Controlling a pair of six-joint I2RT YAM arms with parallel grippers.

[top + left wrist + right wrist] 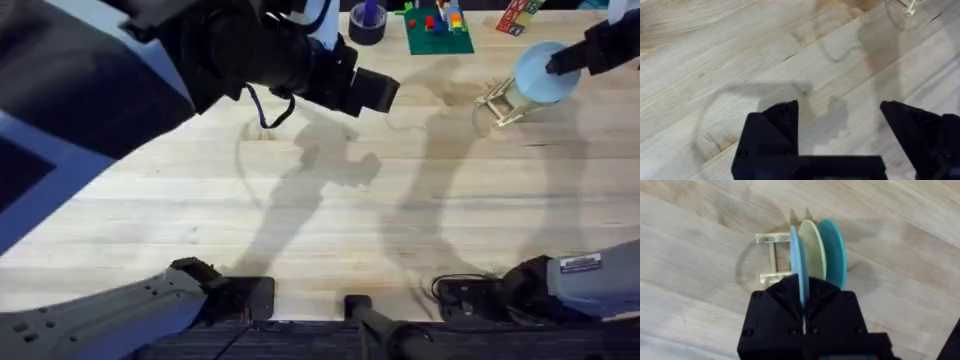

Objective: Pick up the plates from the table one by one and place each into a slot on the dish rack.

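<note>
On the table (pixel 330 220) the dish rack (pixel 497 103) stands at the far right with two plates (pixel 817 255) upright side by side in it (the right gripper (pixel 802 287) holding a third by its edge), a baseplate (pixel 438 30) behind it to the left.

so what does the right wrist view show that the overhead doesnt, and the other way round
Right wrist: two plates stand on edge in the dish rack, the cream plate and teal plate behind the light blue plate, which the right gripper pinches by its rim.
Overhead: the left gripper raised over the table, a green baseplate with blocks, a dark tape roll.
Both: the rack, the blue plate, the right gripper on it.
</note>
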